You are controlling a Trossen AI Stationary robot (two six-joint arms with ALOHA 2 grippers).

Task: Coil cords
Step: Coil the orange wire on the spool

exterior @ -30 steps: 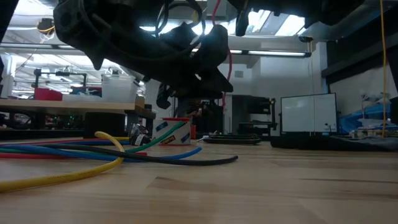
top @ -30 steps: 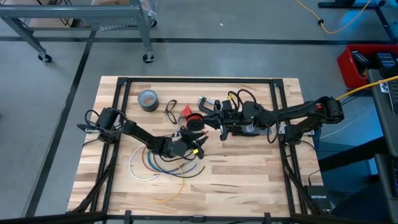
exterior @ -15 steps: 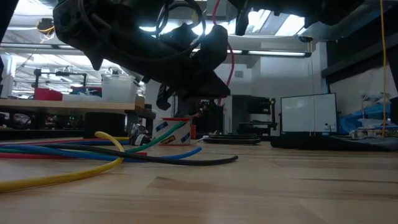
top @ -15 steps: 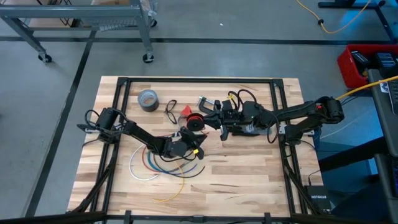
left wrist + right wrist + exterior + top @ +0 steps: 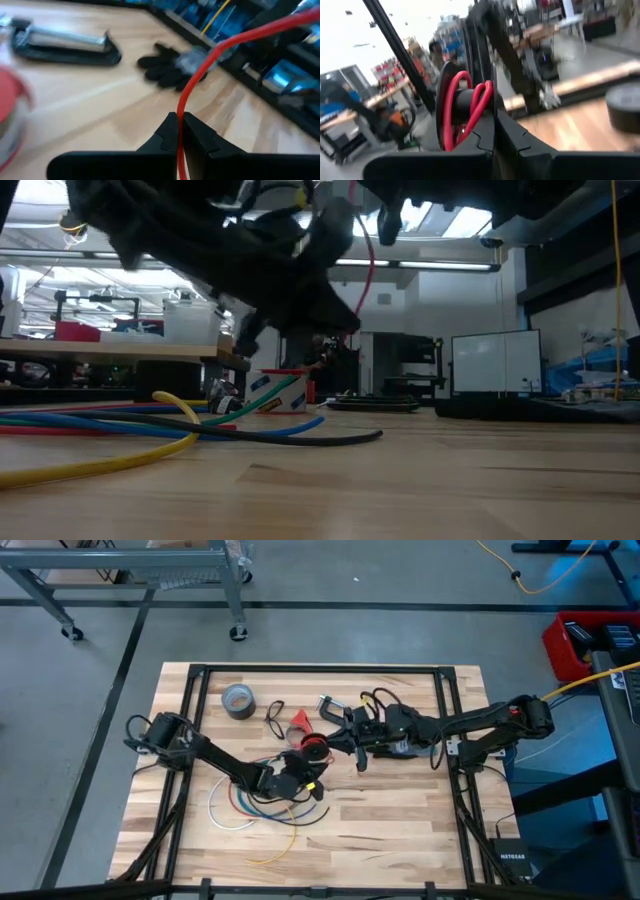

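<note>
Pinching the red wire (image 5: 186,97), left claw (image 5: 178,131) mid-table; right claw (image 5: 495,131) clamped on black spool (image 5: 451,107).

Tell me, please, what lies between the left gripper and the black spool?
Only the thin red wire runs there. In the left wrist view the left gripper is shut on it; in the right wrist view the right gripper holds the black spool with red turns.

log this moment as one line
left pincer: shut on red wire | right pincer: shut on spool
</note>
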